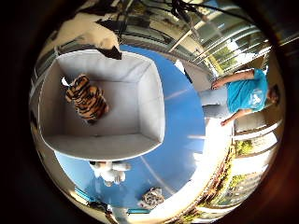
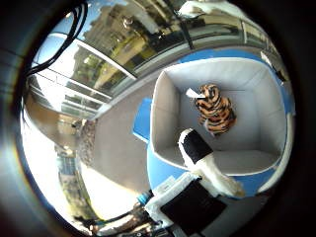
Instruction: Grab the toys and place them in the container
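- Fingers (image 2: pixel 197 148) of the right hand (image 2: pixel 195 190) reach in close to the thumb-side palm camera, white and black parts; one finger with a black tip stretches out straight over the near rim of the container, curled round nothing and holding nothing; another white and black finger shows at the far rim in the little-finger-side view.
- Below the palm stands the container (image 1: pixel 152 100), a pale grey open box with soft walls, on the blue surface (image 1: pixel 182 135).
- Inside it lies a tiger toy (image 1: pixel 87 98), striped orange and black, on the container's floor, towards one wall and apart from the other walls; a small white tag shows at one end of it.
- Outside the container, just beside one wall, a white plush toy (image 1: pixel 111 171) lies on the blue surface; it seems near the wall, but whether it touches I cannot tell.
- Further along the surface, near its edge and well apart from the container, lies a small grey patterned toy (image 1: pixel 153 197); its kind is too small to make out.
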Available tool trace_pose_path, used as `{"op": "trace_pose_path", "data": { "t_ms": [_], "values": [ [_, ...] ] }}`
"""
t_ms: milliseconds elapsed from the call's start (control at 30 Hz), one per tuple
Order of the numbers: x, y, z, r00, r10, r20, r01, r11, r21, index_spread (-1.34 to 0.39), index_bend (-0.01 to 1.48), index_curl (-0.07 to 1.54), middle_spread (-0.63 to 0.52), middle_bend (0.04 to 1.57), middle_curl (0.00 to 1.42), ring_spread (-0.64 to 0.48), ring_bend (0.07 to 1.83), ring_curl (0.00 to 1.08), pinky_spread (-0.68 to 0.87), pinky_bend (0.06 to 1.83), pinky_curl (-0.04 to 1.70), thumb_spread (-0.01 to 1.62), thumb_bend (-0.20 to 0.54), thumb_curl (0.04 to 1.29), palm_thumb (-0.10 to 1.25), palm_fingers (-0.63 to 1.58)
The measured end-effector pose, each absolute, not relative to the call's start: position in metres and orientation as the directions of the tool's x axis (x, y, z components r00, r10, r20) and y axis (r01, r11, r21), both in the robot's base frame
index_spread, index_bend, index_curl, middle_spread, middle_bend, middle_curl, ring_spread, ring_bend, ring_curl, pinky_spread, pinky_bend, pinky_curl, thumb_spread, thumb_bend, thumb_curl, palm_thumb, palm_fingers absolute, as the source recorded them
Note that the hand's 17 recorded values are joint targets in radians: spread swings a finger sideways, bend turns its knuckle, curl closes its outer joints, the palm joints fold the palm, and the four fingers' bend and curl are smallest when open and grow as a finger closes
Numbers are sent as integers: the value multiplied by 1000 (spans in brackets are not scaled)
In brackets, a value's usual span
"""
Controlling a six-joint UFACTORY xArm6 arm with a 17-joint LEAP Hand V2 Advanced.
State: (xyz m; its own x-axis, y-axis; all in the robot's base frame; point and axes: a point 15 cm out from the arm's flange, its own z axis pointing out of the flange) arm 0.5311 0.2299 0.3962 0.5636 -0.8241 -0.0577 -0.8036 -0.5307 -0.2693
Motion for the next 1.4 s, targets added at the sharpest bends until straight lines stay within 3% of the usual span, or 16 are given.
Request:
{"op": "trace_pose_path", "data": {
  "t_ms": [200,333,567,700,800,1033,1400],
  "values": [
    [441,147,470,585,-811,-20,-802,-575,-160,-412,313,145,43,171,366,278,511,284,460,838,321,1097,-34,369,548,-29],
    [382,70,476,601,-799,16,-796,-601,-70,-403,278,176,30,171,349,267,491,285,444,778,290,1102,-29,355,552,4],
    [296,-43,414,607,-793,48,-794,-604,72,-394,248,221,17,173,335,251,459,285,437,705,250,1106,-29,338,559,75],
    [269,-87,360,629,-773,78,-774,-615,147,-394,216,238,13,169,329,248,440,286,437,686,237,1104,-29,331,565,92],
    [246,-124,317,592,-802,73,-798,-573,186,-393,196,249,12,165,323,248,427,287,437,679,231,1104,-29,327,566,99],
    [249,-154,259,596,-793,125,-802,-578,154,-390,180,265,11,164,312,248,401,292,438,672,219,1102,-28,324,576,105],
    [258,-149,164,678,-734,39,-725,-658,205,-406,181,277,11,154,297,245,352,296,436,657,213,1084,-26,332,627,42]
  ]
}}
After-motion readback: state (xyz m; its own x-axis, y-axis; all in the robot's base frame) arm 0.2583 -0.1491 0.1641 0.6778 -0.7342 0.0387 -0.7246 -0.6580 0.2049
